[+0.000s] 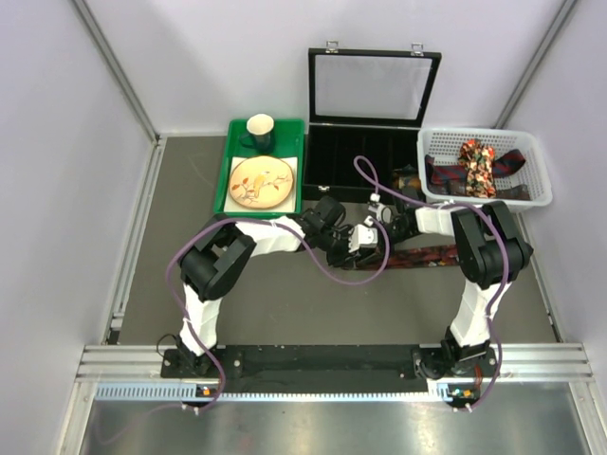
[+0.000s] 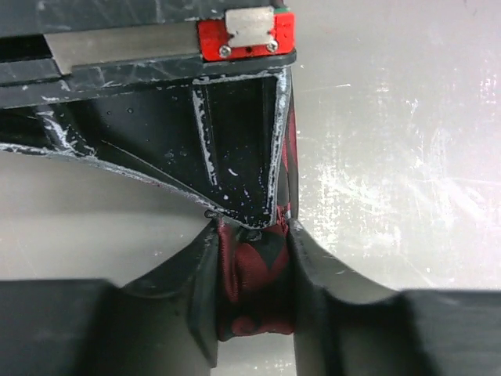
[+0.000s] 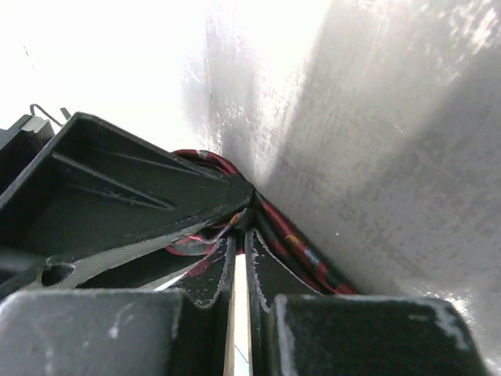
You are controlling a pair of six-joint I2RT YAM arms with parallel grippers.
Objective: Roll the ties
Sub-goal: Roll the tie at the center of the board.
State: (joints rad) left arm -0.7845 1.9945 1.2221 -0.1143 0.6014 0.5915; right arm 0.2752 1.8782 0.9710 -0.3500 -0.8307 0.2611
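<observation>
left hand (image 2: 252, 231) clamped on bunched maroon tie (image 2: 254, 294), right hand (image 3: 241, 223) closed just ahead of it, can't see if it pinches fabric, tie's length mostly out of frame.

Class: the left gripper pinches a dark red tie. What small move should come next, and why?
Probably rotate the left gripper to wind another turn: its fingers clamp the tie's bunched end, while a long stretch lies unrolled on the table.
</observation>
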